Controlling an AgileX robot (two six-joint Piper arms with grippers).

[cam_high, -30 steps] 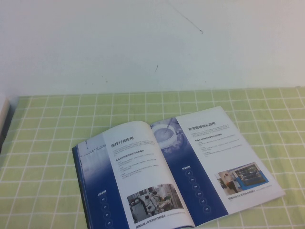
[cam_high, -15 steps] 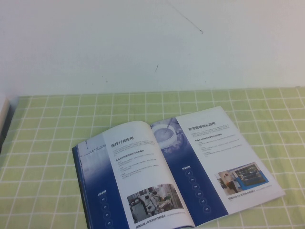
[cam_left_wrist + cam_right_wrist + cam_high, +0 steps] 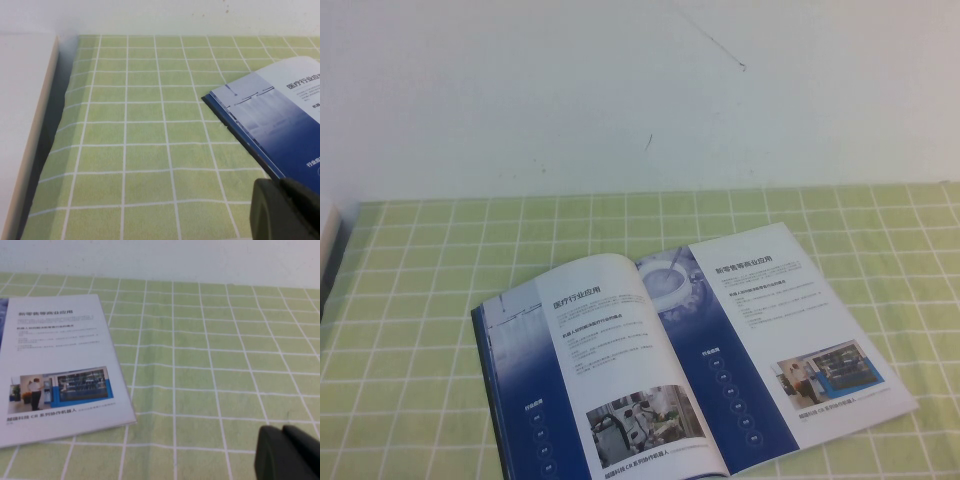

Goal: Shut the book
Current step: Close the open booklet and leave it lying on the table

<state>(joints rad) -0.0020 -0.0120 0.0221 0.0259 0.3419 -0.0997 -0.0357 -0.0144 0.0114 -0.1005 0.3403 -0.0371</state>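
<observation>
The book (image 3: 690, 360) is seen lying open and flat on the table (image 3: 420, 300), which is covered by a green cloth checked with white lines. Two pages are shown face up, each printed with blue bands, text and a photograph.

The left fingers (image 3: 286, 207) are seen only as a dark shape at the edge of the left wrist view, and neither set is seen in the high view. Whether they are apart or together cannot be told. The blue-edged left page of the book (image 3: 280, 115) is found just ahead of them, and whether it is touched cannot be told. A pale slab (image 3: 20, 125) is seen well apart from them, beside the left edge of the cloth.

The right fingers (image 3: 287, 452) are likewise shown only in part, so their state cannot be told. The white right page (image 3: 55, 365) is seen ahead of them and off to one side, with bare cloth between.
</observation>
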